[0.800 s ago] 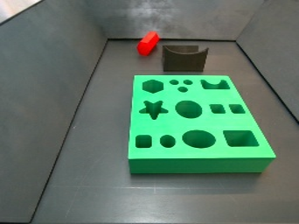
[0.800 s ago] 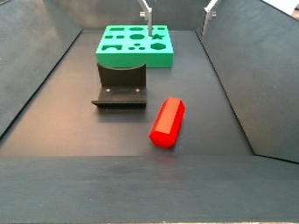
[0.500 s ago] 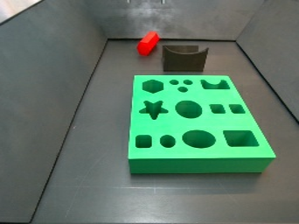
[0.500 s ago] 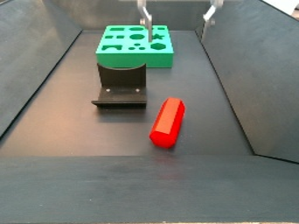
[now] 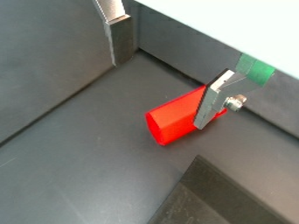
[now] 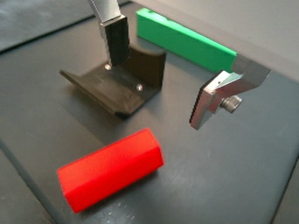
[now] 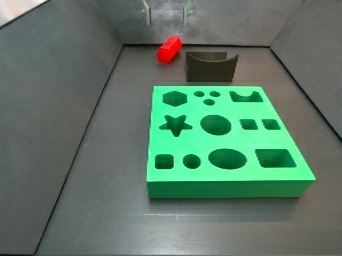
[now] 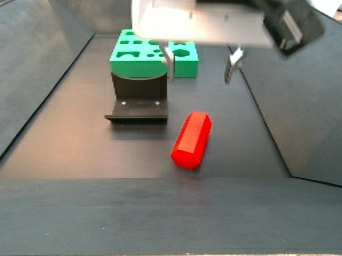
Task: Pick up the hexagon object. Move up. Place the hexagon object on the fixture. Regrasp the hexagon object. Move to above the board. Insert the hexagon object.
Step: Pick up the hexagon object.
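The hexagon object is a glossy red prism lying flat on the dark floor, also seen as a hexagon object beside the fixture. In both wrist views it lies below the gripper, showing as the hexagon object and the hexagon object. The gripper hangs open above the floor between the peg and the board, with nothing between its fingers. The fixture stands close to one finger.
The green board with its shaped holes fills the middle of the floor. Sloping grey walls enclose the floor on both sides. The fixture sits between the board and the peg.
The gripper has come down and toward the red peg; its body now fills the top of a side view. Peg, fixture and board have not moved.
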